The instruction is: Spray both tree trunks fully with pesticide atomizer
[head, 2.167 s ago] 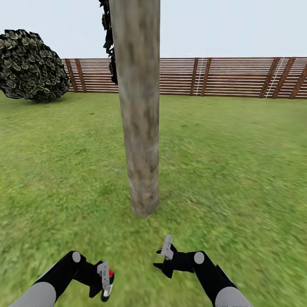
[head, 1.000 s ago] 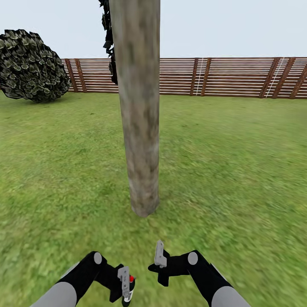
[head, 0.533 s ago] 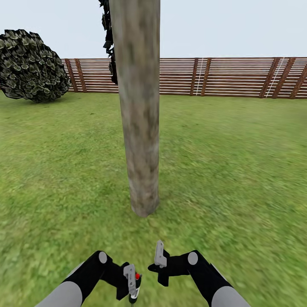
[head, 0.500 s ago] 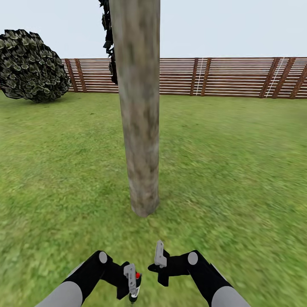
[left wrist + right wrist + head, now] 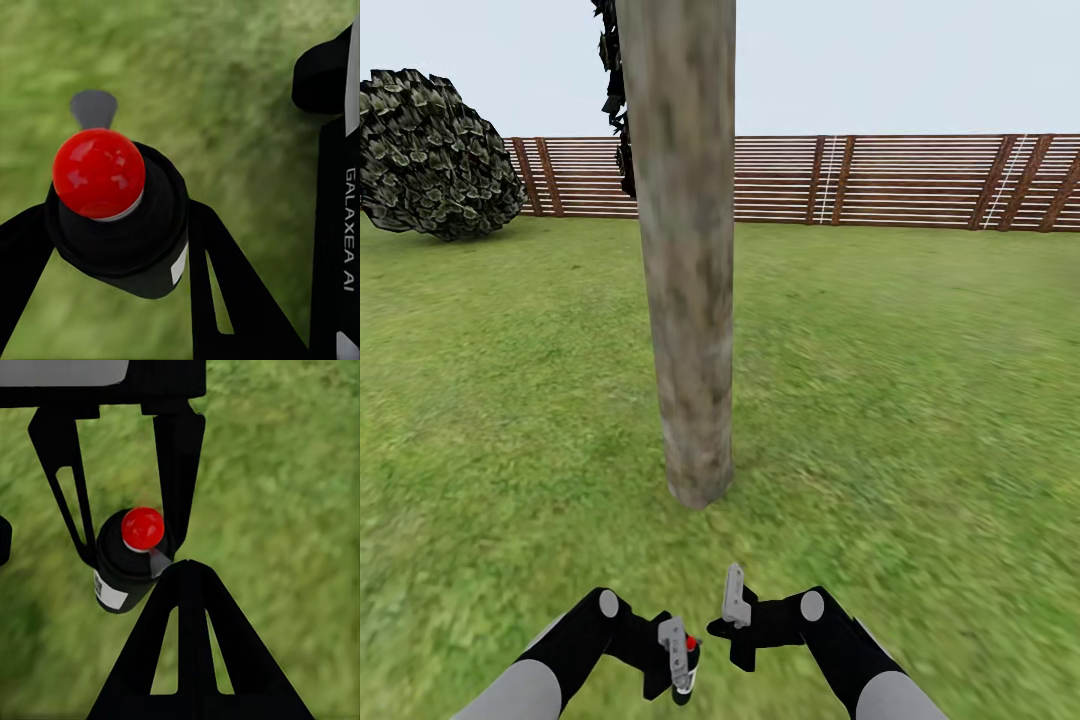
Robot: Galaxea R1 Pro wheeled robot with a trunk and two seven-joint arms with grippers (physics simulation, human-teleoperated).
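**Atomizer in the left gripper, well short of the trunk**

The left gripper (image 5: 682, 655) sits at six o'clock in the head view, its fingers (image 5: 225, 292) clamped on the atomizer (image 5: 690, 652), whose red top (image 5: 98, 172) points up. The right gripper (image 5: 734, 600) hovers just beside it at five o'clock; its fingers are closed. The trunk (image 5: 687, 260) rises at twelve o'clock from the lawn (image 5: 920, 400). A fence (image 5: 880, 180) runs behind, with a bush (image 5: 435, 155) at ten o'clock.
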